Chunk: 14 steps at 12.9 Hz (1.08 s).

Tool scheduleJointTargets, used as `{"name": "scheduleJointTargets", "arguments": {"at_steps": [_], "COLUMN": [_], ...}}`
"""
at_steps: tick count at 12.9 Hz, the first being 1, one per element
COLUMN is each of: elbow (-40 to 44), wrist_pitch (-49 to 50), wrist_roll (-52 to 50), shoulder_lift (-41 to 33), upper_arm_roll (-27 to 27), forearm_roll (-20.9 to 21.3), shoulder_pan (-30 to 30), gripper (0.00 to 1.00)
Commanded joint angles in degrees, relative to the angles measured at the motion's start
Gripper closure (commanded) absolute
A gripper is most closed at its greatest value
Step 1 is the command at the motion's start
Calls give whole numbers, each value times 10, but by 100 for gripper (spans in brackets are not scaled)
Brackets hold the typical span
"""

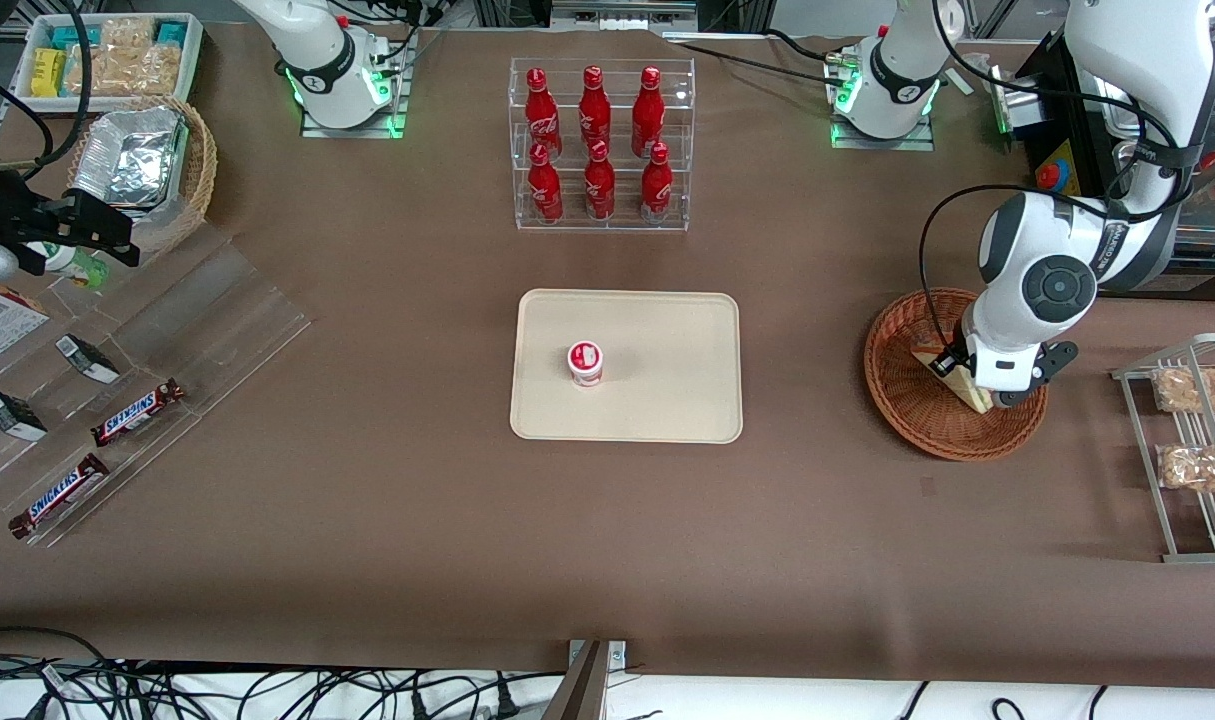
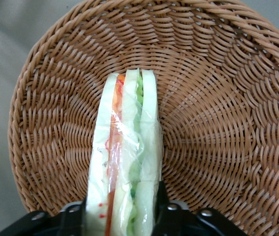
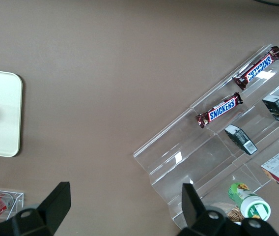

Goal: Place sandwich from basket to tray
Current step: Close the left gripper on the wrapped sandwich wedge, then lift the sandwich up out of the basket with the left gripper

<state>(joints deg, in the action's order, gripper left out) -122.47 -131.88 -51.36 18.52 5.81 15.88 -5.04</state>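
Fingers (image 2: 75, 216) clamped on either side of the sandwich (image 2: 127, 157), pinching it across its bread faces, so gripper (image 1: 987, 395) is closed on it down inside the basket (image 1: 917, 405). Black pads pressed against the outer slices, with the wedge sticking out from between them edge-on: pale bread outside, red-orange strip and green layers in the middle, clear wrap crinkled over it all. Wicker weave of the basket all around and under the fingers, wall curving up close on every side. Can't tell whether the sandwich is resting on the basket floor or just lifted off it.

From the front, same story: gripper low in the basket, wedge tilted between the fingers, white wrist right above. Tray (image 1: 667, 400) well apart from the fingers, toward the parked arm's end of the table, flat and cream, with a small red-lidded cup (image 1: 585, 362) standing on it. Clear rack of red bottles (image 1: 599, 140) farther from the front camera than the tray. Wire rack of snack bags (image 1: 1192, 440) near the fingers at the working arm's end. Snickers bars (image 1: 137, 412) on clear stepped shelves way off at the parked arm's end.
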Motion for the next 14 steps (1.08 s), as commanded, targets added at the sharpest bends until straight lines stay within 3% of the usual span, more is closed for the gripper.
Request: {"name": "scheduleJointTargets", "arguments": {"at_steps": [1, 4, 7, 11, 14], "elbow": [-8, 29, 134, 273, 326], "wrist_pitch": [5, 48, 186, 332, 398], "wrist_roll": [-4, 6, 106, 205, 213], "shoulder_lift": [-16, -16, -16, -13, -11], "upper_arm_roll": [3, 5, 27, 69, 133], "forearm_roll": [17, 18, 8, -23, -27], "shoulder_pan": [-3, 3, 3, 6, 7], "gripper": [67, 67, 67, 67, 67]}}
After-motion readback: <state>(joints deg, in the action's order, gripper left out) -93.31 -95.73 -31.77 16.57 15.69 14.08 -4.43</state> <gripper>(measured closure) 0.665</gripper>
